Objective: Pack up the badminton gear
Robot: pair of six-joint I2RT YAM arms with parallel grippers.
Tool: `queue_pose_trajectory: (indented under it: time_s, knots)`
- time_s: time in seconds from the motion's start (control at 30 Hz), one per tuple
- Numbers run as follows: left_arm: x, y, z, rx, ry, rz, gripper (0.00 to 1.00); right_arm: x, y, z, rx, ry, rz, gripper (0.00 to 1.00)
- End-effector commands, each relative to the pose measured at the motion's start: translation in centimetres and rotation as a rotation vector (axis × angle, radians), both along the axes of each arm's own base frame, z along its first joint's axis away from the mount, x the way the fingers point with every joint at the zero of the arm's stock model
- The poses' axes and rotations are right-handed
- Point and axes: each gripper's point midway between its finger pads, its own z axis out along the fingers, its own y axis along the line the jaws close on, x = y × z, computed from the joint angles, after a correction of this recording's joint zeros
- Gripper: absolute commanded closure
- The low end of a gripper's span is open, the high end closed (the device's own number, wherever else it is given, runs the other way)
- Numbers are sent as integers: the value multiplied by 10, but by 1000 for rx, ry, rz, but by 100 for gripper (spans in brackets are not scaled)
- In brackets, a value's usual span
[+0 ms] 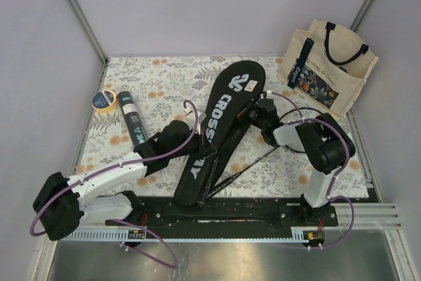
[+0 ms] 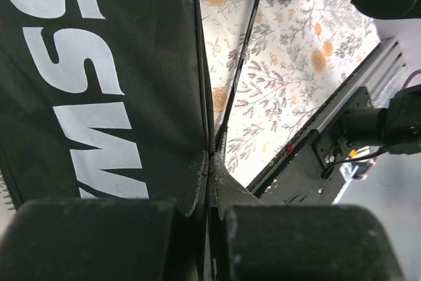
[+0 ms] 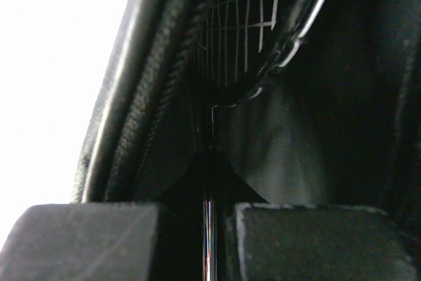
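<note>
Left arm [image 1: 108, 179] and right arm [image 1: 316, 192] share one look: white link shells, bulky black joint housings, thin purple cables [image 1: 193, 113] looping alongside. At six o'clock, both stand on a black base rail [image 1: 223, 210].

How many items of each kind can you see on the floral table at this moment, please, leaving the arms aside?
Bags: 2, the long black racket-shaped bag marked "CROSSWAY" and the cream tote bag with dark handles.
Rackets: 2 in view, the thin black rackets, one with its head inside the black bag, the other lying outside it.
Tubes: 1, the black tube with teal lettering.
Tape rolls: 1, the yellow-rimmed tape roll.
Total: 6.
</note>
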Motion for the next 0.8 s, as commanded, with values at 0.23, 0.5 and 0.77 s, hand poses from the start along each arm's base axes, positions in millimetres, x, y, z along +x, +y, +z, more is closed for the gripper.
queue_pose_trajectory:
  time_s: [0.23, 0.5, 0.77]
  knots:
    - [-14, -17, 47, -157, 75, -31, 100, 47, -12, 26, -61, -135, -129, 100]
    - [-18, -9, 53, -174, 92, 5, 100, 57, -8, 18, -24, -104, -161, 100]
    - [-2, -7, 35, -120, 61, 52, 100, 70, 1, 26, -13, -126, -140, 100]
